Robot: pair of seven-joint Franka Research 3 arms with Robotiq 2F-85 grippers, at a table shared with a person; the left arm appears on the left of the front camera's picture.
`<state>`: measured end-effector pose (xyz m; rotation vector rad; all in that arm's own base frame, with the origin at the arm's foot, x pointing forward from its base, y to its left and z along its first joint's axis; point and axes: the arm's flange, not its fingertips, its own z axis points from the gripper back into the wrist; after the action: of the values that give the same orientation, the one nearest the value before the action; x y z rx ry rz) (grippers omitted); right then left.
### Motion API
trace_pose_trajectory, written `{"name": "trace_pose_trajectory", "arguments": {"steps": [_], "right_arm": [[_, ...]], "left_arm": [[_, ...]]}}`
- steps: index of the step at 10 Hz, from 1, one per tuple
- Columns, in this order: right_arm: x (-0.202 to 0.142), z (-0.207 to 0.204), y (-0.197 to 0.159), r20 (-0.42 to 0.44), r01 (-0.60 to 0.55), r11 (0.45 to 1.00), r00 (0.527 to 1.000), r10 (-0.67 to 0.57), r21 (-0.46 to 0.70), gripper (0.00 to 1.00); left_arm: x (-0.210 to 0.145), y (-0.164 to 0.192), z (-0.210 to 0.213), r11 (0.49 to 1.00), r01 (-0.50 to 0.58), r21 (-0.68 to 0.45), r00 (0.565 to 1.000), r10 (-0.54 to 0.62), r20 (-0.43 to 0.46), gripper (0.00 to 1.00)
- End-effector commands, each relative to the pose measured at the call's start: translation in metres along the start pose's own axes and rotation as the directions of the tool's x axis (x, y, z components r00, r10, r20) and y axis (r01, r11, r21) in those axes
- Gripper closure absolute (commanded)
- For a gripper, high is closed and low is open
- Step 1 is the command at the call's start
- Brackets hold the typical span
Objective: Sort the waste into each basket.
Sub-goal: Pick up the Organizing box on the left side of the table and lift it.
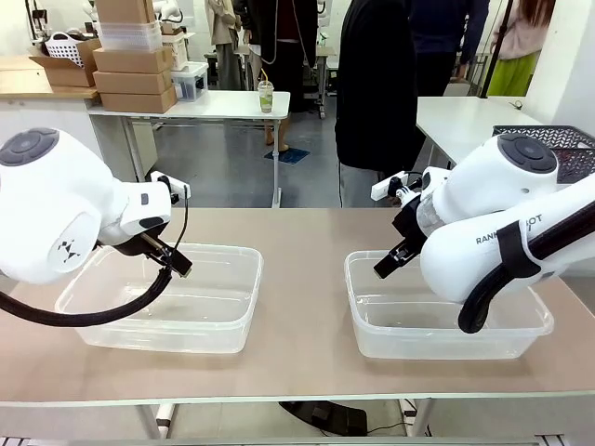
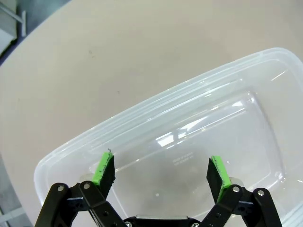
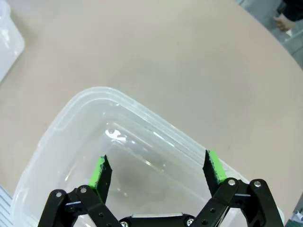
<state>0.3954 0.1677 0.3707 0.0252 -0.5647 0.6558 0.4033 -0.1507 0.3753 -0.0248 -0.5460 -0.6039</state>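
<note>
While gaping wide and empty, the left gripper [image 2: 161, 168] hovered over the left basket [image 1: 223, 248] at eight o'clock, the right gripper [image 3: 158, 168] over the right basket [image 1: 418, 344] at four; both baskets seemed light, slick, bendy; best pinched at the rim.

My left arm [image 1: 56, 209] and right arm [image 1: 502, 232] bend in from either side, wrists tipped downward. Left jaws gape wide, holding nothing (green pads [image 2: 104, 168] well apart); right jaws likewise spread and empty.
</note>
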Motion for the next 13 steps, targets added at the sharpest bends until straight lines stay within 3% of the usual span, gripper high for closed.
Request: {"name": "trace_pose_trajectory", "arguments": {"steps": [1,3,4,5,6,7,8,9,10,11,12,13], "right_arm": [[0.004,0.046,-0.002,0.018,0.069,0.998,0.997,-0.069,0.003,0.00],[-0.016,0.138,0.005,0.142,0.151,0.976,0.982,-0.128,-0.160,0.00],[-0.029,0.148,0.016,0.158,0.127,0.979,0.982,-0.101,-0.162,0.00],[0.022,0.080,-0.017,0.094,0.104,0.992,0.991,-0.098,-0.064,0.00],[0.022,0.080,-0.017,0.094,0.104,0.992,0.991,-0.098,-0.064,0.00],[0.026,0.137,-0.016,0.152,0.128,0.985,0.982,-0.110,-0.113,0.00],[0.021,0.139,-0.020,0.230,0.196,0.952,0.940,-0.251,0.236,0.00],[0.009,0.157,-0.038,0.121,0.433,0.684,0.789,-0.603,0.588,0.00],[-0.003,0.166,-0.053,-0.027,0.584,0.423,0.607,-0.794,0.693,0.00],[-0.020,0.167,-0.060,-0.098,0.620,0.251,0.472,-0.876,0.744,0.00],[-0.041,0.164,-0.068,-0.152,0.615,0.109,0.357,-0.922,0.781,0.00],[-0.070,0.161,-0.080,-0.187,0.611,0.002,0.246,-0.951,0.792,0.00]], "left_arm": [[0.016,0.002,0.063,0.998,-0.066,-0.014,0.997,0.066,-0.034,0.00],[0.009,0.000,0.147,0.994,-0.104,-0.024,0.977,0.107,0.185,0.00],[0.003,-0.005,0.152,0.997,-0.075,-0.006,0.974,0.074,0.216,0.00],[0.024,0.006,0.102,0.998,-0.064,-0.012,0.994,0.065,0.092,0.00],[0.024,0.006,0.102,0.998,-0.064,-0.012,0.994,0.065,0.092,0.00],[0.026,0.006,0.156,0.997,-0.071,-0.006,0.982,0.071,0.177,0.00],[0.022,0.004,0.159,0.969,-0.027,-0.246,0.983,0.071,0.171,0.00],[0.010,0.023,0.176,0.822,-0.066,-0.565,0.964,0.199,0.176,0.00],[-0.004,0.045,0.184,0.621,-0.099,-0.777,0.938,0.318,0.135,0.00],[-0.020,0.064,0.179,0.557,-0.200,-0.806,0.901,0.427,0.071,0.00],[-0.038,0.078,0.171,0.427,-0.274,-0.861,0.839,0.543,0.002,0.00],[-0.055,0.082,0.161,0.355,-0.290,-0.889,0.791,0.611,-0.014,0.00]]}}
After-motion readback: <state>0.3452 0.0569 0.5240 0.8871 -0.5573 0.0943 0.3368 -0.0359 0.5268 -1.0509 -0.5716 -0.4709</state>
